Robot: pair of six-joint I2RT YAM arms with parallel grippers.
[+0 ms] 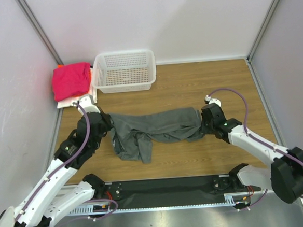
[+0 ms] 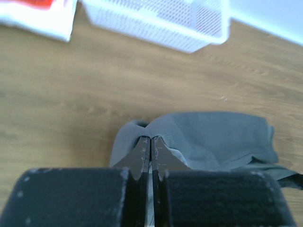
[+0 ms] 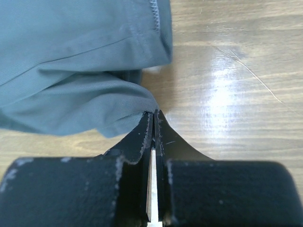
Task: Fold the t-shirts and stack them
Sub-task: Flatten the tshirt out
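A dark grey t-shirt (image 1: 152, 125) lies bunched and stretched sideways across the middle of the wooden table. My left gripper (image 1: 108, 126) is shut on its left end; in the left wrist view the jaws (image 2: 150, 138) pinch a raised fold of the grey cloth (image 2: 213, 137). My right gripper (image 1: 203, 121) is shut on the shirt's right end; in the right wrist view the tips (image 3: 154, 113) nip a corner of the grey cloth (image 3: 71, 71). A magenta-pink t-shirt (image 1: 70, 80) lies folded on a white one (image 1: 70, 102) at the back left, with an orange edge (image 1: 90, 73) showing.
A white mesh basket (image 1: 125, 70) stands at the back beside the shirt pile, and also shows in the left wrist view (image 2: 161, 23). Grey walls close in the left, right and back sides. A black strip runs along the near edge between the arm bases.
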